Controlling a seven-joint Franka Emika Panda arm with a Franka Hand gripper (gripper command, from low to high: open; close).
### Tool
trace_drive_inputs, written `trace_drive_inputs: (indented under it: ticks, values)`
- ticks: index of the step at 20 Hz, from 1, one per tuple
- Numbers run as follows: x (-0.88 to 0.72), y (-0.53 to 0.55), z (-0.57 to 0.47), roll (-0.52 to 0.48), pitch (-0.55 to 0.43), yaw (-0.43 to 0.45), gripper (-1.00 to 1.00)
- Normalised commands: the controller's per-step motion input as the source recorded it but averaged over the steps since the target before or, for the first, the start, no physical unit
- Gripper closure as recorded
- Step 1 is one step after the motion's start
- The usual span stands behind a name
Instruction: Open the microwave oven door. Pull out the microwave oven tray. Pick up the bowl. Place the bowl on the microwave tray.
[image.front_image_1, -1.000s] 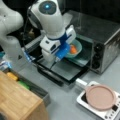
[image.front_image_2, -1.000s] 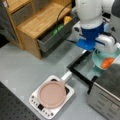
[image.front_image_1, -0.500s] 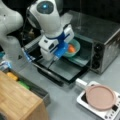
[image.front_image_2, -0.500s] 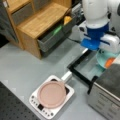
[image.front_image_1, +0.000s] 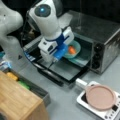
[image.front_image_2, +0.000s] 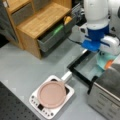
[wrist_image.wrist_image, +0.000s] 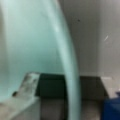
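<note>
The microwave oven (image.front_image_1: 100, 42) is the biggest thing here, a boxy silver metal case with black knobs in a column on its front, standing at a front view's right. Its door (image.front_image_1: 53, 67) is already down, a wide dark glass panel lying flat toward a front view's bottom left, with the bar handle along its outer edge. In a front view the same door (image.front_image_2: 80, 66) shows as a dark frame reaching out from the oven (image.front_image_2: 107, 97). A thin, flat, greenish-dark surface sits at the cavity mouth (image.front_image_1: 80, 58); I judge this to be the microwave oven tray, though how far it is drawn out I cannot tell.

The gripper (image.front_image_1: 65, 51) hangs over the open door just in front of the cavity, its blue and white body tilted toward the bowl (image.front_image_1: 75, 50). The bowl is small, round and pale teal, with something orange inside it, and it sits tipped at the cavity opening, over the tray. In a front view it appears below the gripper (image.front_image_2: 101, 53) as a teal shape (image.front_image_2: 102, 61). The wrist view shows its curved rim (wrist_image.wrist_image: 68, 62) close up, running right past 1 finger (wrist_image.wrist_image: 27, 85), so the jaws seem clamped on the rim.

The bowl looks light, stiff and smooth, probably slippery at the lip; the rim is the natural place to hold it, and a tilt could spill the orange piece.
</note>
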Motion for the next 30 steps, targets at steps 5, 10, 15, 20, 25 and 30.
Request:
trace_drive_inputs:
  ticks: [5, 10, 15, 20, 25, 30]
  values:
    - [-0.18, 0.11, -0.13, 0.121, -0.193, -0.113, -1.0]
    - [-0.19, 0.07, -0.16, 0.113, -0.204, -0.096, -1.0]
    - [-0.21, 0.05, -0.12, 0.125, -0.18, -0.071, -1.0]
    - [-0.22, 0.02, -0.03, 0.162, -0.121, -0.053, -1.0]
    - [-0.17, -0.06, 0.13, 0.175, -0.016, -0.01, -1.0]
    - [-0.01, -0.19, 0.2, 0.076, 0.124, 0.1, -1.0]
